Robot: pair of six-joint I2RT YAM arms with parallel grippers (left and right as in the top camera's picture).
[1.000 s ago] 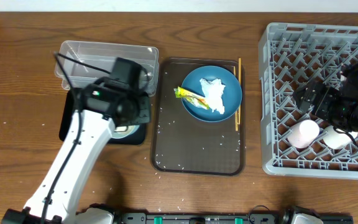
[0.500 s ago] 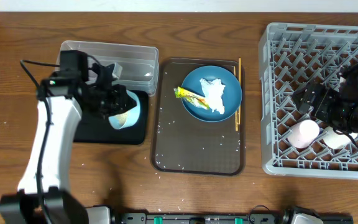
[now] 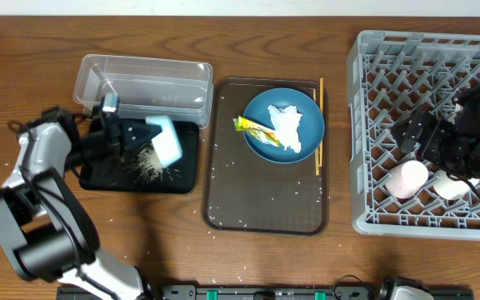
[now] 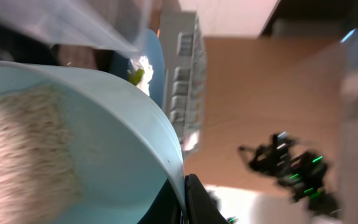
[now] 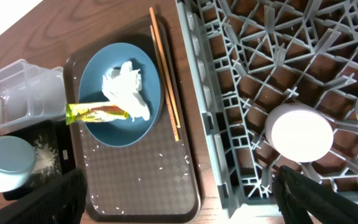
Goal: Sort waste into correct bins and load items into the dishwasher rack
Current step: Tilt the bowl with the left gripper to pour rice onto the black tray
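My left gripper [image 3: 133,133] [image 4: 187,200] is shut on the rim of the light blue bowl [image 3: 167,140] [image 4: 104,124]. It holds the bowl tipped on its side over the black tray [image 3: 107,178], where a pile of rice [image 3: 147,162] lies. Rice still clings inside the bowl. The clear tub [image 3: 144,79] stands just behind. The dark blue dish [image 3: 261,146] [image 5: 98,121] holds the white napkin [image 3: 288,127] and the yellow-green wrapper [image 3: 255,127]. The chopsticks [image 3: 319,125] lie beside it. My right gripper [image 3: 419,133] [image 5: 191,205] is open over the grey rack [image 3: 365,125], near the pink cup [image 3: 408,178] and the whitish cup [image 3: 451,185].
The brown serving tray [image 3: 265,208] lies in the middle under the dish and chopsticks, with loose rice grains scattered on it. A few grains also lie on the wooden table by its front left corner. The rack fills the right side.
My left arm has swung out to the left and tipped the bowl onto its side. Rice has poured out onto the black tray. The right arm has not moved.
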